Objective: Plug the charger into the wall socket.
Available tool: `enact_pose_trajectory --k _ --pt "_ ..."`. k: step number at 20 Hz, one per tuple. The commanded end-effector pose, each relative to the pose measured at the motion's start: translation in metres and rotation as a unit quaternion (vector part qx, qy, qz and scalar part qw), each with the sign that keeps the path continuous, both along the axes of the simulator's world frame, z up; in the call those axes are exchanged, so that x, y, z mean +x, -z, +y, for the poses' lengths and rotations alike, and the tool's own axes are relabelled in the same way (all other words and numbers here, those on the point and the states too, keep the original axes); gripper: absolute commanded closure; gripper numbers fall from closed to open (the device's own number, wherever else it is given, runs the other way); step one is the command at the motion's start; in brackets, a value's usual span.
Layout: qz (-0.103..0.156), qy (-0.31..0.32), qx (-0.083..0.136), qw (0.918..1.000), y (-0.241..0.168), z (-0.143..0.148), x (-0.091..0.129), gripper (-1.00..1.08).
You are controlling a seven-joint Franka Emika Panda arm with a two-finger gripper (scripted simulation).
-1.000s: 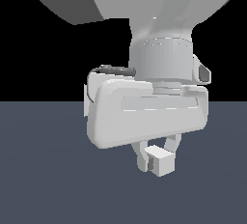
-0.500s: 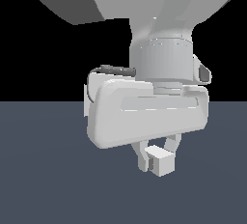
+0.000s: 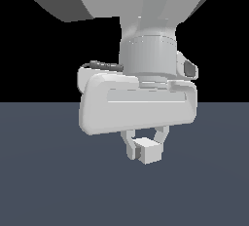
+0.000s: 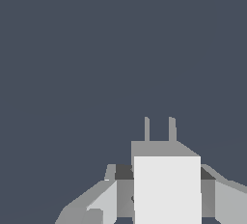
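Observation:
The charger (image 3: 150, 152) is a small plain white block held between my two fingers, just under the big white hand body in the exterior view. My gripper (image 3: 146, 148) is shut on it and holds it above the dark grey floor. In the wrist view the charger (image 4: 167, 184) fills the space between the fingers (image 4: 103, 201), and its two thin prongs (image 4: 159, 129) stick out from its far end. The wall socket shows in neither view.
A dark grey floor (image 3: 44, 181) spreads under the arm, with black background behind it. The arm's large grey body (image 3: 146, 6) fills the top of the exterior view.

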State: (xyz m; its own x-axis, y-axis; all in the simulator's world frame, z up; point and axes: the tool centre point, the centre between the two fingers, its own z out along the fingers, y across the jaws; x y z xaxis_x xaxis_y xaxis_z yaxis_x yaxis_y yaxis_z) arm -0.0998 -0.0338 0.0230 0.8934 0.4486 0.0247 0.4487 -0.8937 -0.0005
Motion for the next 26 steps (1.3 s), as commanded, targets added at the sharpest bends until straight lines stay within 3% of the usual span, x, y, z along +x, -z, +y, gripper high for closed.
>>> enact_pose_trajectory --k 1,17,26 --pt "0.000 0.010 0.000 1.0000 -0.007 0.010 0.009 1.08" --pt "0.000 0.104 0.000 0.9946 -0.062 0.080 0.098 1.08" --pt "0.000 0.129 0.000 0.9917 -0.076 0.093 0.125 1.08"
